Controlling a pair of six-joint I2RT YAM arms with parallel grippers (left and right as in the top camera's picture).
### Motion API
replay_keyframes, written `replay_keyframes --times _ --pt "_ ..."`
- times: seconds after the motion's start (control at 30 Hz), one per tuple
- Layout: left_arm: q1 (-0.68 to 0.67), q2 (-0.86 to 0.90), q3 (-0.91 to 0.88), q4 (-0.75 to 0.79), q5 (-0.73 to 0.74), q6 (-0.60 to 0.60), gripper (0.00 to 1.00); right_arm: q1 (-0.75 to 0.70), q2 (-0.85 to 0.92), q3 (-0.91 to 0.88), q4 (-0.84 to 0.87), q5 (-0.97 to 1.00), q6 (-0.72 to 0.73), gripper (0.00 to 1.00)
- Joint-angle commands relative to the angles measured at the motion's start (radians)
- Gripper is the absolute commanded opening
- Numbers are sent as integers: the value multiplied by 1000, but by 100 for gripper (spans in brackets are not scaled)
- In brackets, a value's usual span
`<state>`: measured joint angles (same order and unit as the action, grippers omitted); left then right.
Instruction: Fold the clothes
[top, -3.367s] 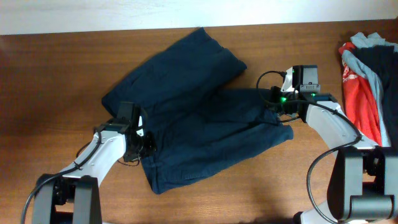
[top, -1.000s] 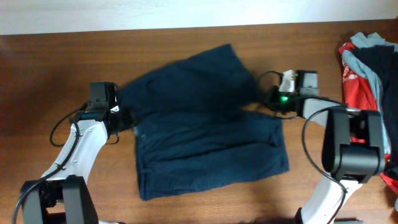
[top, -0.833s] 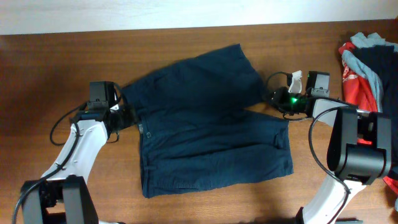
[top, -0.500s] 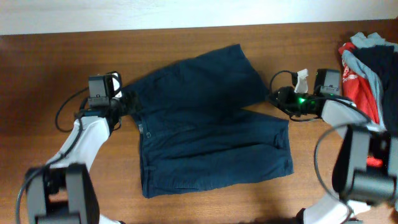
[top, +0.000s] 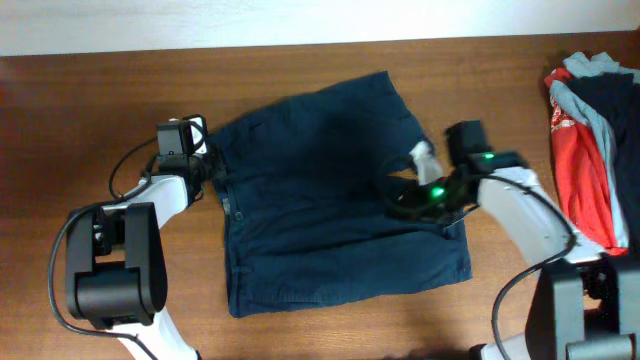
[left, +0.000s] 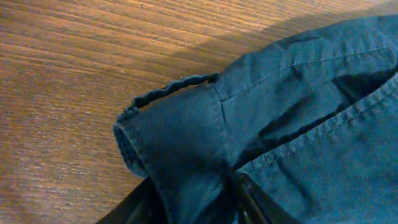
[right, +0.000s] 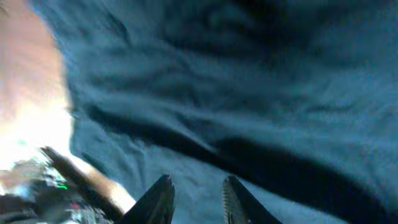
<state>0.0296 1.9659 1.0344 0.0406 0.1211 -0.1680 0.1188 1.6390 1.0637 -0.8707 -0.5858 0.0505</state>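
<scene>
Shorts (top: 330, 200) of plain navy cloth lie spread nearly flat at the middle of a wooden table (top: 80, 110), waistband toward 9 o'clock and the two wide legs toward 3 o'clock. The upper leg runs out toward 1 o'clock and the lower toward 4 o'clock.

The left gripper (top: 207, 170) sits at the garment's 10 o'clock corner. In the left wrist view its fingers (left: 249, 196) are parted around the folded waistband corner, with a belt loop (left: 174, 87) standing off the fold just beyond them.

The right gripper (top: 400, 195) reaches in from 3 o'clock and hangs over the cloth near where the two legs part. The right wrist view is blurred, but it shows the fingers (right: 158, 199) parted with nothing caught between them and rumpled navy fabric below.

At the table's 3 o'clock edge, well apart from the shorts, a red garment (top: 575, 150) with white print lies heaped with a grey-blue garment (top: 598, 85).
</scene>
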Motion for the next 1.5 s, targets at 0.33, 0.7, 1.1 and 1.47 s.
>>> replay_keyframes --times 0.33,0.7,1.1,1.47 --pt "4 26 61 -24 26 5 56 465 -13 -28 176 -54 200 36" --pt "4 -42 118 -140 51 10 73 719 51 -7 293 135 274 27" --pt "4 -81 130 -174 78 10 74 348 51 49 -223 365 163 35" --pt "4 -151 133 -223 77 11 84 115 166 -58 126 512 168 39"
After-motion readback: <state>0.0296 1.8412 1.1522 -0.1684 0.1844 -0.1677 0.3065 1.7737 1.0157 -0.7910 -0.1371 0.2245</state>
